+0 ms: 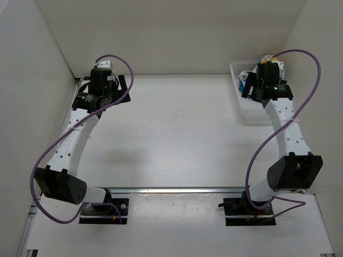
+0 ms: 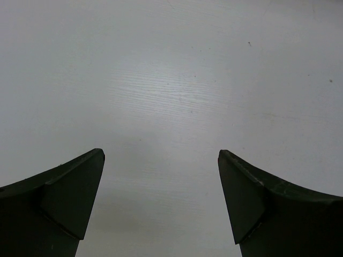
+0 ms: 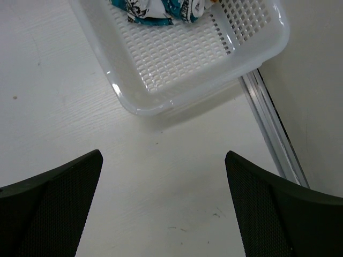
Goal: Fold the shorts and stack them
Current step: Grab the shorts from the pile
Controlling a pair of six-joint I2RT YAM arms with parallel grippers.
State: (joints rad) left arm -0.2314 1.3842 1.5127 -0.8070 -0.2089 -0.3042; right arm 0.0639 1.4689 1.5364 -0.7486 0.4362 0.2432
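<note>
Crumpled shorts [image 3: 155, 9] with a teal, black and white pattern lie at the far end of a white plastic basket [image 3: 134, 107]. In the top view the basket [image 1: 252, 115] stands at the far right of the table, with a bit of the shorts [image 1: 244, 76] showing beside the arm. My right gripper [image 3: 163, 153] is open and empty, above the bare table just in front of the basket's near rim; from above the right gripper [image 1: 249, 87] hangs over the basket. My left gripper [image 2: 161, 152] is open and empty above bare table at the far left [image 1: 122, 88].
White walls close in the table at the left, back and right. A metal rail [image 3: 268, 118] runs along the table's right edge beside the basket. Another rail [image 1: 177, 190] crosses in front of the arm bases. Purple cables [image 1: 313, 80] loop from both arms.
</note>
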